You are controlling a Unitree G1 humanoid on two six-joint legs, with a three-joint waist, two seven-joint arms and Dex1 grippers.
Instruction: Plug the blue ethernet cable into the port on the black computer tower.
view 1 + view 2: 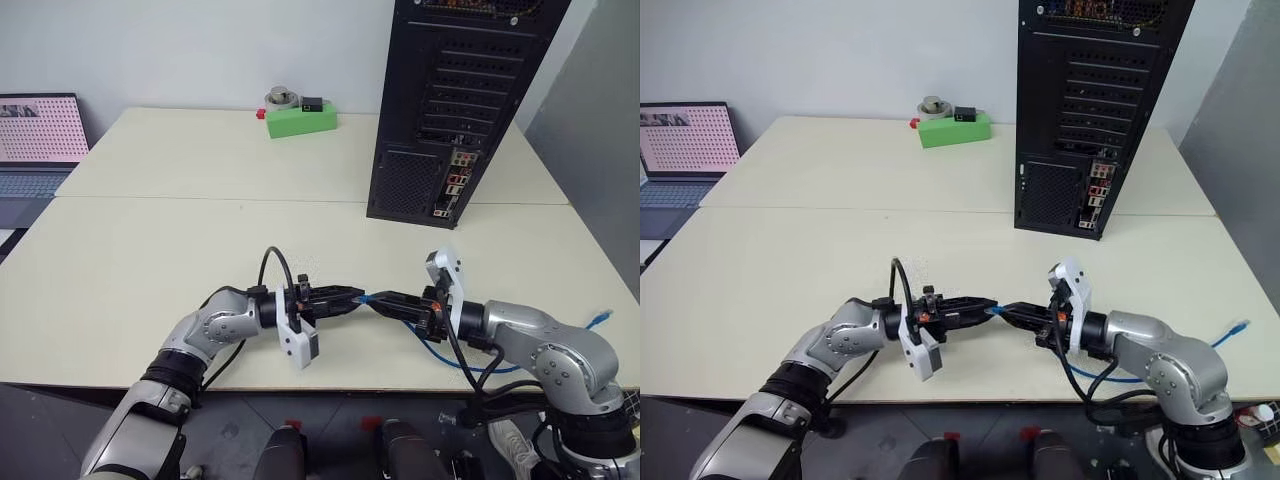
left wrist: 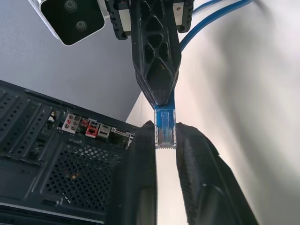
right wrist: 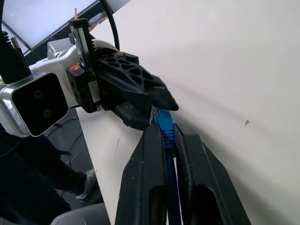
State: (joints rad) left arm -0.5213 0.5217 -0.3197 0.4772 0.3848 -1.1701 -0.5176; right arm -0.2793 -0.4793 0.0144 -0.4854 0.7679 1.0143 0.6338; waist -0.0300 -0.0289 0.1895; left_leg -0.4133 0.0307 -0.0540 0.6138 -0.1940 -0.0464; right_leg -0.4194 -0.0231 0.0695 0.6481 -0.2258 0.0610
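Observation:
The blue ethernet cable [image 1: 443,352] has its clear plug [image 2: 165,129] held above the table's front middle, where my two grippers meet tip to tip. My left gripper [image 1: 357,296] points right, with the plug's tip between its fingertips. Facing it, my right gripper [image 3: 164,129] is shut on the cable just behind the plug. The rest of the cable loops under my right arm and its other end [image 1: 598,318] lies at the table's right edge. The black computer tower [image 1: 450,110] stands upright at the back right, its rear ports [image 1: 455,185] facing me.
A green box [image 1: 300,121] with a small grey round part on it sits at the back centre. An open laptop [image 1: 35,145] stands off the table's left side. A wide stretch of pale table [image 1: 200,230] lies between my grippers and the tower.

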